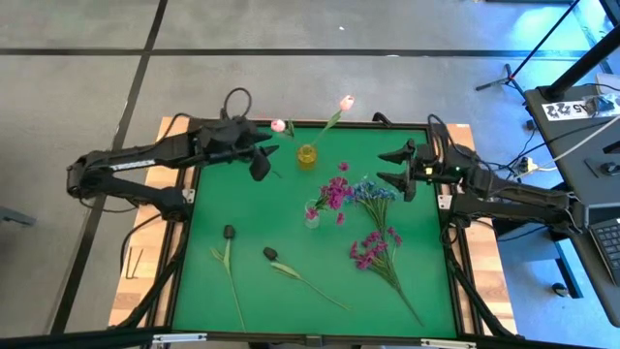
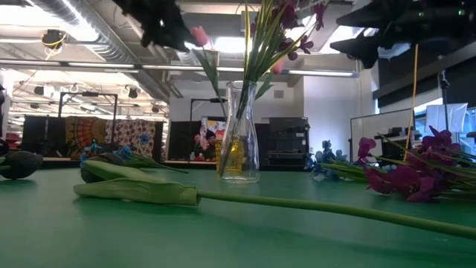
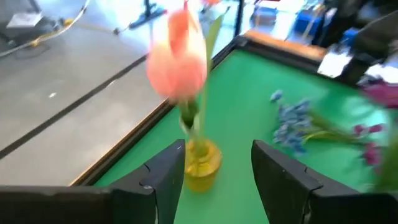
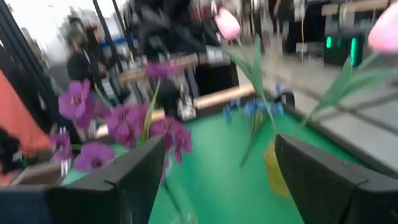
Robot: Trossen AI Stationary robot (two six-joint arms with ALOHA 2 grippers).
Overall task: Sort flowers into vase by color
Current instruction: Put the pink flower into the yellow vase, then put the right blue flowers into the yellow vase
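Your left gripper [image 1: 263, 158] is hovering open and empty at the mat's far left, beside the pink tulip buds [image 1: 346, 102] leaning on thin green stems from the yellow vase [image 1: 307, 155]. Your right gripper [image 1: 394, 167] is waiting wide open, far right; magenta clusters [image 1: 333, 194] are standing in the clear vase [image 1: 311, 217] mid-mat.

Green table mat [image 1: 262, 223] lay inside a dark frame [image 1: 182, 254], wooden board edge [image 1: 132, 291] showing outside it on the left. Grey floor [image 1: 291, 87] around, crossed by dark seam lines. At right of the high view, a desk [image 1: 581, 145] carried a tag card [image 1: 567, 110] and cables; part of a keyboard [image 1: 607, 242] showed at the edge.

In the low view, the room behind had a ceiling of exposed ducts [image 2: 89, 37] and strip lights, a patterned hanging cloth [image 2: 111, 138] on the far wall, and a dark cabinet [image 2: 286, 141].

Right wrist view: a blurred person [image 4: 78, 56] stood beyond the table; details unreadable.
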